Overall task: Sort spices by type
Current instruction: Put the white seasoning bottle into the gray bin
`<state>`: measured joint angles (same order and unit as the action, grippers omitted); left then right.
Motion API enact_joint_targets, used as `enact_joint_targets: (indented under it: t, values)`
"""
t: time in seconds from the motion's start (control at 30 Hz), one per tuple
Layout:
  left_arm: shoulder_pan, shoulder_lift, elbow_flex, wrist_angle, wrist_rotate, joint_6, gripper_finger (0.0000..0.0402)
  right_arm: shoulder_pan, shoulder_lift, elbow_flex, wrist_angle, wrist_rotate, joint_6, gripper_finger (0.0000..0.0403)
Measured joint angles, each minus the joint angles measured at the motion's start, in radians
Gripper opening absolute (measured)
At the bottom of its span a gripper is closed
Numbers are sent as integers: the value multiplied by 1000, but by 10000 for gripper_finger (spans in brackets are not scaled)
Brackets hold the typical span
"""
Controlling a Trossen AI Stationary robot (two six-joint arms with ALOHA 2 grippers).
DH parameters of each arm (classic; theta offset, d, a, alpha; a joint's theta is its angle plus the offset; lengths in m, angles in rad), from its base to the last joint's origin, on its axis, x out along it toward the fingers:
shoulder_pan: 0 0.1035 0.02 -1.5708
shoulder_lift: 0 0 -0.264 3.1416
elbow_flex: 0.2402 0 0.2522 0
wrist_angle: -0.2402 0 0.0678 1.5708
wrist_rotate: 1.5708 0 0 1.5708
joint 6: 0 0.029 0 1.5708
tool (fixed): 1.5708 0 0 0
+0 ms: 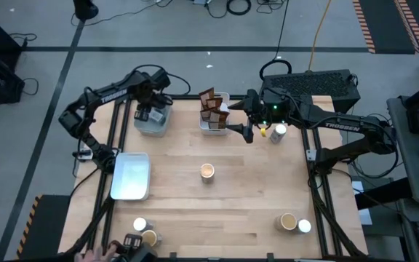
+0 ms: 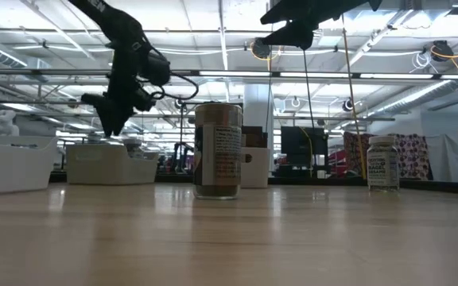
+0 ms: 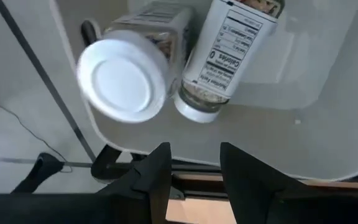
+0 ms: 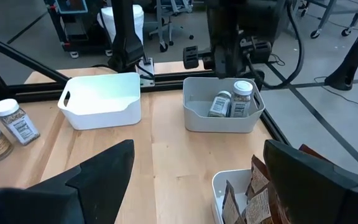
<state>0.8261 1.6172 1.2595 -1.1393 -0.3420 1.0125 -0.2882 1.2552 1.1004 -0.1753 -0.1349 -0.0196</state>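
Note:
A grey bin (image 1: 153, 121) at the far left holds two white-topped jars: one upright (image 3: 123, 78), one lying on its side (image 3: 219, 62). My left gripper (image 3: 194, 152) hovers just above this bin, pointing down, partly open, with nothing between its fingers. A white bin (image 1: 214, 116) at the far middle holds dark brown packets (image 1: 211, 104). My right gripper (image 1: 237, 121) hangs beside it, high above the table, wide open and empty. Loose jars stand on the table: a tan-topped one (image 1: 207, 172) mid-table, a white-topped one (image 1: 278, 133) at the far right, and pairs at the near right (image 1: 295, 223) and near left (image 1: 144, 231).
An empty white tray (image 1: 131, 175) lies at the left, between the grey bin and the near-left jars. A person's hand (image 1: 89, 255) shows at the near left edge. Bare wood lies around the mid-table jar.

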Motion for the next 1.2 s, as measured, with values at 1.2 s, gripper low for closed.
enact_joint_targets:
  t: [1.2]
  values:
    - [0, 98, -29, 106, 155, 93, 259, 0, 0, 0, -71, 4, -3, 341]
